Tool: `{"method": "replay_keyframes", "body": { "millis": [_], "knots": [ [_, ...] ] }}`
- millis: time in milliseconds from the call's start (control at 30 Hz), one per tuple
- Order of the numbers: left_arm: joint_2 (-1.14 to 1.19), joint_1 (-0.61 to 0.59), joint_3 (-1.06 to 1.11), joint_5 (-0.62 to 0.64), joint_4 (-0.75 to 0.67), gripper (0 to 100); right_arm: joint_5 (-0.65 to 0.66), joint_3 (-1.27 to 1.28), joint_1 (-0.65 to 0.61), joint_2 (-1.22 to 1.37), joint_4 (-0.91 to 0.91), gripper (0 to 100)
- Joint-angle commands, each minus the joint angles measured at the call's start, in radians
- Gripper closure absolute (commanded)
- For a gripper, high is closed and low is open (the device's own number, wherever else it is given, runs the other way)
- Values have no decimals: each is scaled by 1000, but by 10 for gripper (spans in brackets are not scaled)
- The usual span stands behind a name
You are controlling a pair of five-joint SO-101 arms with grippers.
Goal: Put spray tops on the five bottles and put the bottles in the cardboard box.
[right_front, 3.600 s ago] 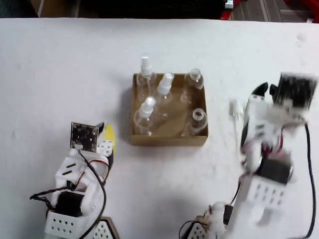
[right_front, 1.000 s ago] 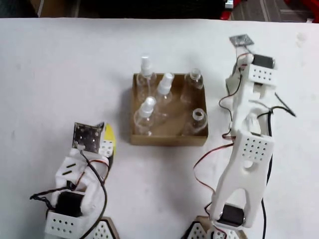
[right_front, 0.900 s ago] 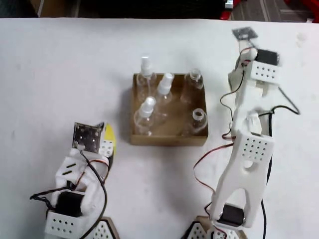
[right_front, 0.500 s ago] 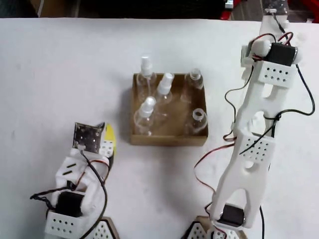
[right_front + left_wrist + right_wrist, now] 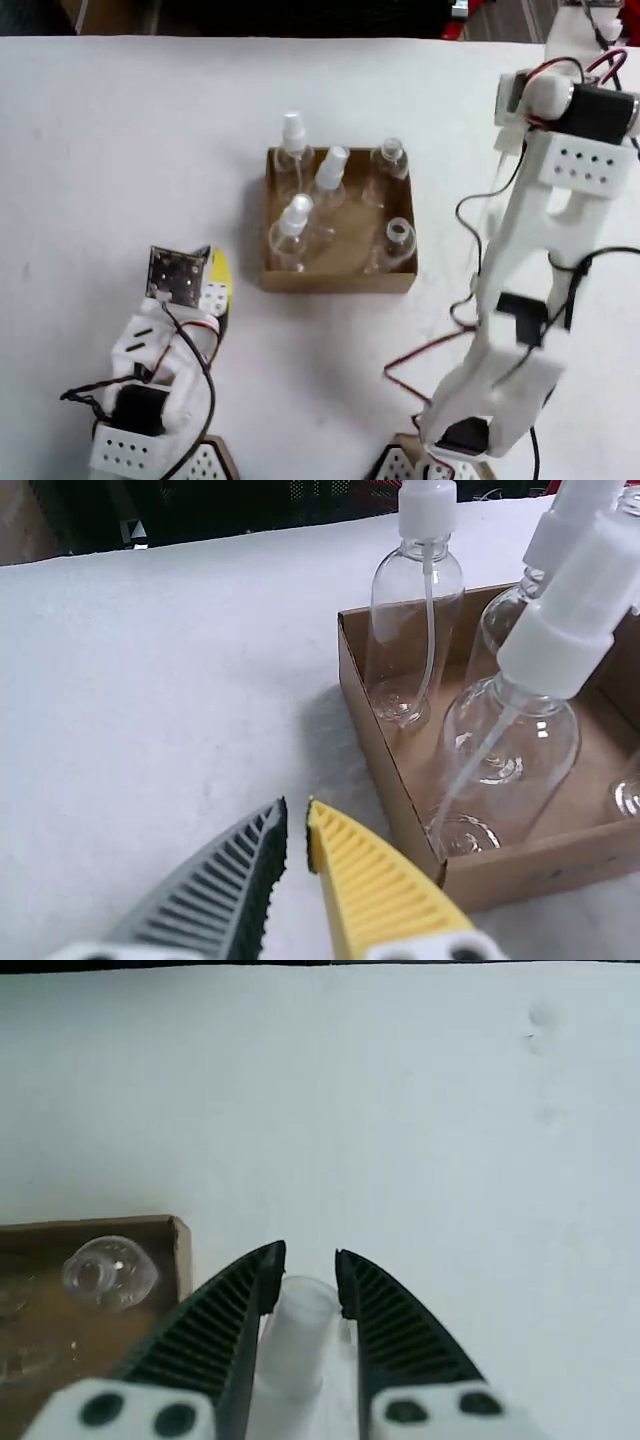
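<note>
While the right tool [image 5: 310, 1262] pinches a white spray top [image 5: 293, 1338] over the tabletop [image 5: 400, 1080], five bottles [image 5: 297, 235] stand in the cardboard box [image 5: 340, 281], two without tops. The left tool [image 5: 296, 816] rests closed and empty beside the box.

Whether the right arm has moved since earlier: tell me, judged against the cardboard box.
Yes. The right arm has stretched from beside the right wall of the cardboard box toward the far edge of the table, past the box, carrying a spray top.

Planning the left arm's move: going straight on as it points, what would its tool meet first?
Probably only bare table; the left tool points just beside the cardboard box, though depth is unclear.
</note>
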Motion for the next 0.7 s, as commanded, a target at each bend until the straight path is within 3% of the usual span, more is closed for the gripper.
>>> {"method": "replay_keyframes", "body": {
  "millis": [0, 167, 400, 667],
  "knots": [
    [-8, 15, -2, -15, -21, 958, -6, 195, -62, -234, 16, 984],
    [-8, 13, -2, -15, -20, 958, -5, 325, -93, -348, -77, 984],
    [-8, 10, -2, -15, -18, 958, -9, 347, -94, -541, 16, 984],
    [-8, 13, -2, -15, -18, 958, -5, 589, -97, -730, -31, 984]
  ]
}}
